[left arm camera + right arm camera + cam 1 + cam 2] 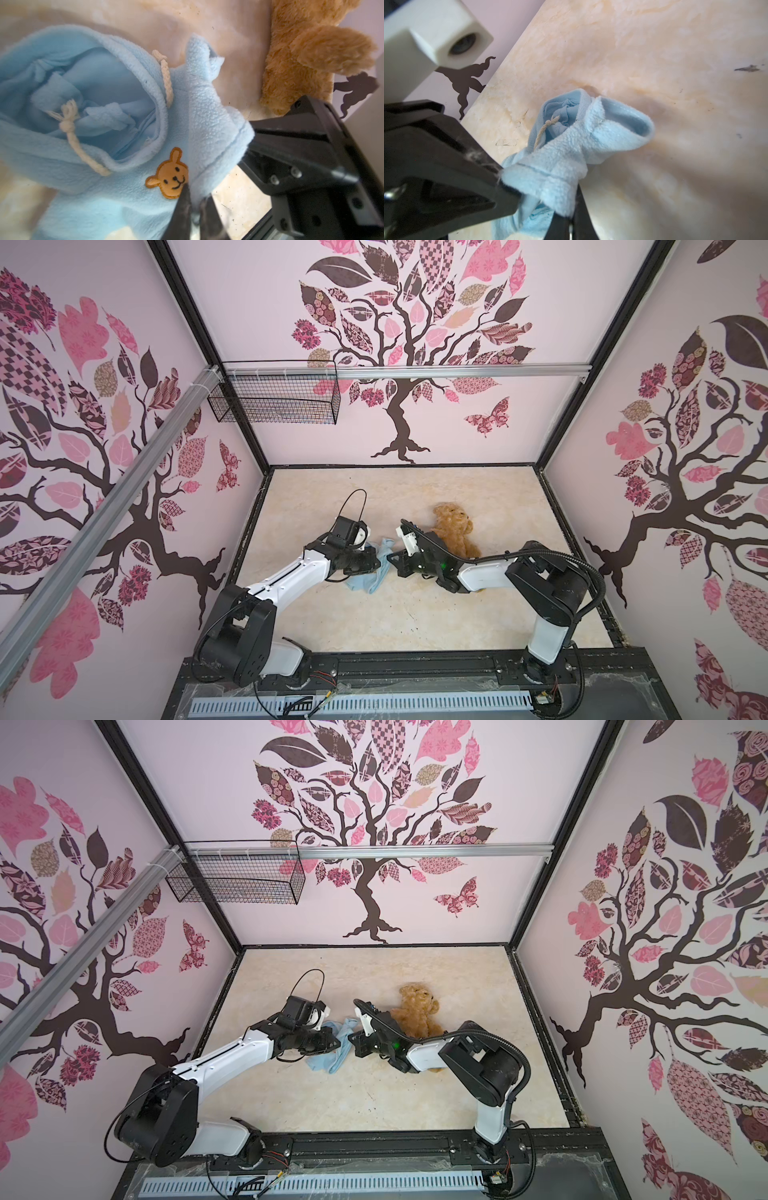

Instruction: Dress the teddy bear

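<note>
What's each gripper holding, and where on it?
Both pinch the light-blue hoodie: left gripper beside the bear emblem, right gripper at the stitched hem. Teddy bear unheld.

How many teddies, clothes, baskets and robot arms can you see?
Teddy bear: 1
Blue hoodie: 1
Wire basket: 1
Robot arms: 2
Total: 5

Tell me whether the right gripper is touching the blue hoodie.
Touching. The right wrist view shows the right gripper closed on the hem of the blue hoodie, with fabric pinched between its fingers.
</note>
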Tool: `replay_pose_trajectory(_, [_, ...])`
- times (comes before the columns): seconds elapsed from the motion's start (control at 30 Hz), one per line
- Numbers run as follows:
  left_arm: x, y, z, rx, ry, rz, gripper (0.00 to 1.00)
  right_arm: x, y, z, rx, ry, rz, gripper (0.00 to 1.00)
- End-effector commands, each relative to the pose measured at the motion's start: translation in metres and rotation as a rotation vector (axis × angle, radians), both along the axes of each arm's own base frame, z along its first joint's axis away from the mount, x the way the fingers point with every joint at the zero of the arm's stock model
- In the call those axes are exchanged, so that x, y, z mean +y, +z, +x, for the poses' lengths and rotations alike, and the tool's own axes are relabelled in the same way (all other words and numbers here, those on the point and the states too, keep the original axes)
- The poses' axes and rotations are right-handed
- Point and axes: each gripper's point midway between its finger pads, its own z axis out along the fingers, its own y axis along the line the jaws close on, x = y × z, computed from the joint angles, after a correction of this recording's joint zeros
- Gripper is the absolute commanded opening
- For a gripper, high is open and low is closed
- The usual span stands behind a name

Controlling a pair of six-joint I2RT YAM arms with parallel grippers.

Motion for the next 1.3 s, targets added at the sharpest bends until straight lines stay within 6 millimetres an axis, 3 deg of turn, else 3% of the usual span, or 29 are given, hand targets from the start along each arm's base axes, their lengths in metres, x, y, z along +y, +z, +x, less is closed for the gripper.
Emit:
replay_pose_trajectory(0.0, [-0.003,0.001,0.004,-0.106,-0.004,0.053,0.23,0.000,0.026,-0.002,0.088,0.009,0.092,0.00])
replay_pose_trajectory(0.37, [-0.018,-0.011,-0.004,-0.223,-0.077,0.228,0.43,-0.007,0.027,0.001,0.211,-0.002,0.152,0.00])
replay_pose_trajectory(0.63, [-0.025,-0.022,0.000,-0.228,-0.085,0.246,0.42,-0.006,0.029,0.002,0.220,-0.004,0.161,0.00])
replay_pose_trajectory(0.93, [-0.022,-0.031,0.000,-0.217,-0.088,0.267,0.30,-0.010,0.028,0.004,0.219,-0.020,0.154,0.00])
replay_pose_trajectory(1.27, [-0.021,-0.047,-0.006,-0.184,-0.099,0.271,0.30,-0.010,0.032,0.010,0.214,-0.031,0.155,0.00])
